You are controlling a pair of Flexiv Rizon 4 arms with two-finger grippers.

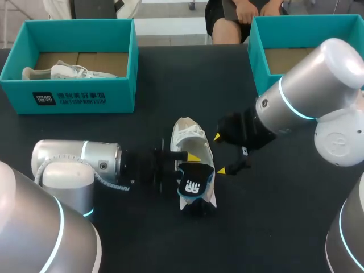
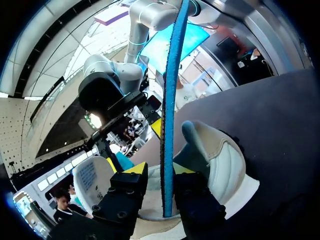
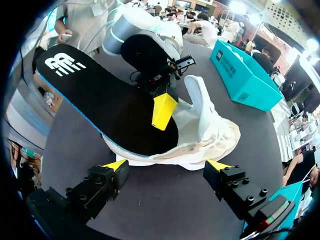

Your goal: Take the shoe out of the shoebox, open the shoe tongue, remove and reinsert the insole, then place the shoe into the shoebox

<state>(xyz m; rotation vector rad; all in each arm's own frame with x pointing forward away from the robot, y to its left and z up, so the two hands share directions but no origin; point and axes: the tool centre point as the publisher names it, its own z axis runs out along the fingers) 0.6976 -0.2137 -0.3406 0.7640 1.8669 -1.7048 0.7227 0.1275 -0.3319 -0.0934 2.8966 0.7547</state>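
Shoe (image 1: 189,136) rests on the black table (image 1: 273,227), insole (image 1: 193,185) sticking out.

Our white shoe (image 1: 190,141) lies mid-table, its black, blue-edged insole (image 1: 193,185) sticking half out; we see the open teal shoebox (image 1: 122,85) well apart, far left.

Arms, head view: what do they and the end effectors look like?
Both the left arm and right arm are rounded silver-grey cylinders with cyan light rings at joints. The left end effector and right end effector are black bolted blocks with yellow tips. A ribbed grey cable runs at the left wrist.
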